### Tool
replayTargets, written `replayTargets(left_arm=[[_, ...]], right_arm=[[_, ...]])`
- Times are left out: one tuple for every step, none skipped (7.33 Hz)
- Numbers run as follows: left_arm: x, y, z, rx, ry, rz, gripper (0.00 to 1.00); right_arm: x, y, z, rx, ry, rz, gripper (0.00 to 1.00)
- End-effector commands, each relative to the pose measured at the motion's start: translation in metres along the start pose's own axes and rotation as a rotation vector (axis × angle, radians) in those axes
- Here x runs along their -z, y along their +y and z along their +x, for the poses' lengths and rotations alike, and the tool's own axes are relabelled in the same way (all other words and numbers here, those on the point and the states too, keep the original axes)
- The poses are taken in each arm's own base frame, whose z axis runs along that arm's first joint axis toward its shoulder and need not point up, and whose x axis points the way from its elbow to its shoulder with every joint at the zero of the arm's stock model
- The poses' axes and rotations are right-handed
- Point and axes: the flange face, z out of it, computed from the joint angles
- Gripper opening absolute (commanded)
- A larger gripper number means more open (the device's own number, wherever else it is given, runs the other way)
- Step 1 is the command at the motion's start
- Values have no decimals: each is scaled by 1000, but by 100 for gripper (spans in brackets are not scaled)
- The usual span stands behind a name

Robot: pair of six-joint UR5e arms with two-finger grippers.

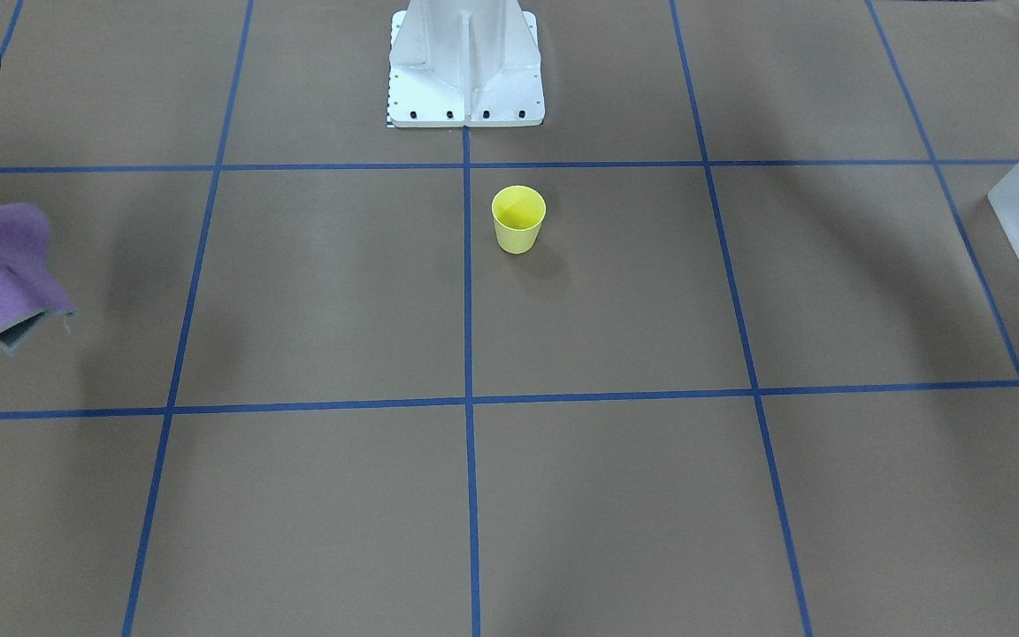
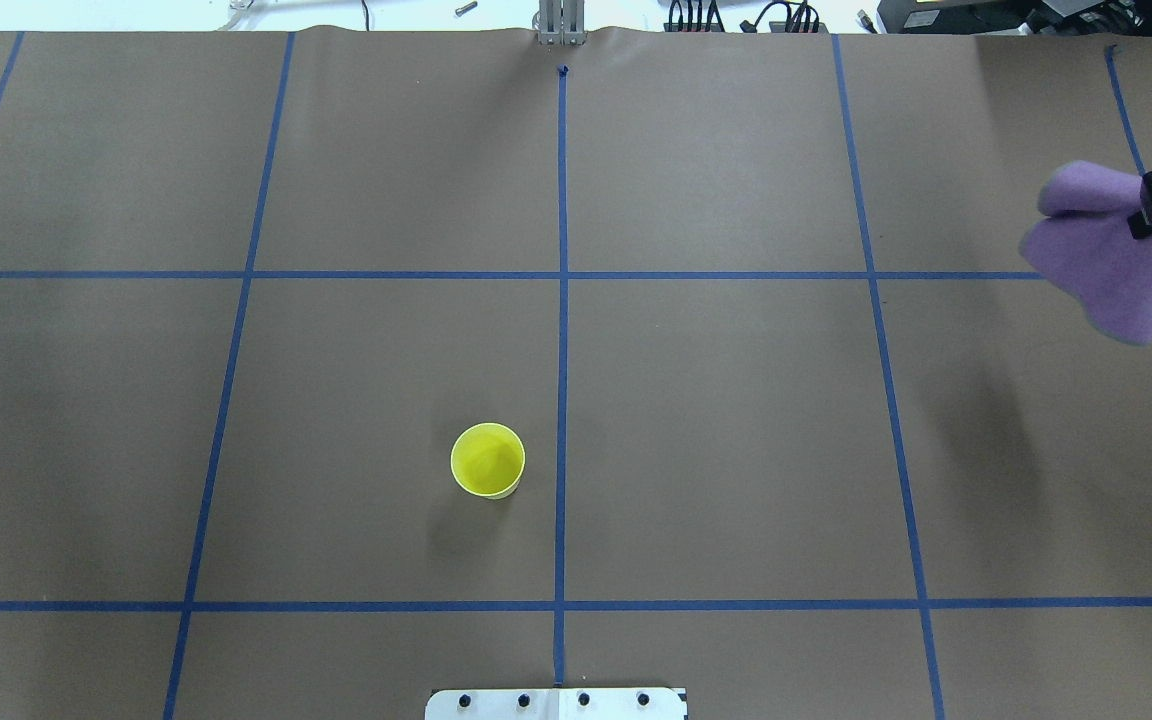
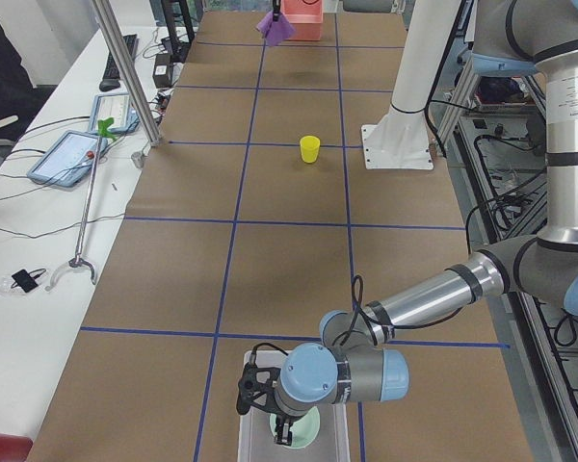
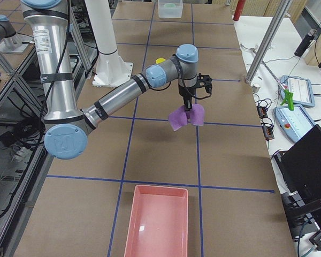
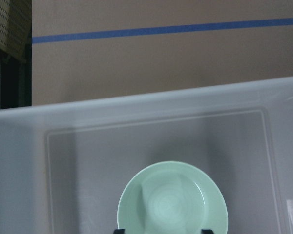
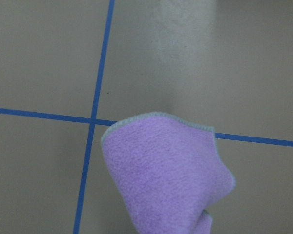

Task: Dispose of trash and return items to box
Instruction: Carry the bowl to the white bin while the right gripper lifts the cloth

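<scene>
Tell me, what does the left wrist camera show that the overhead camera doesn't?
Only the left wrist view: a mint-green bowl lying inside the frosted plastic bin. Only the overhead view: an upright yellow cup and a purple cloth hanging from the right gripper. Both: the brown table with blue tape lines.

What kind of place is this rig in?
Probably a robotics lab data-collection cell: brown paper table gridded with blue tape, white robot pedestal, operator bench with tablets alongside.
</scene>
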Motion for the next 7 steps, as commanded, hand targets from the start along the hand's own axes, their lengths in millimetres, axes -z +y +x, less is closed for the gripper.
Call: replayTargets(left_arm=[[87, -78, 77, 145, 70, 83, 99], [118, -106, 132, 221, 94, 102, 99], [118, -134, 209, 301, 181, 62, 99], [113, -162, 298, 380, 234, 11, 99], [107, -171, 362, 403, 265, -31, 99], [99, -177, 415, 413, 276, -60, 99], [85, -185, 480, 421, 271, -77, 99]], right_arm=[[15, 8, 52, -8, 31, 22, 0], [20, 13, 73, -10, 43, 27, 0], [22, 21, 90, -17, 53, 26, 0], [22, 24, 110, -17, 64, 23, 0], [24, 24, 126, -32, 72, 25, 0], [22, 27, 145, -44, 78, 20, 0], [18, 32, 168, -18, 86, 5, 0]])
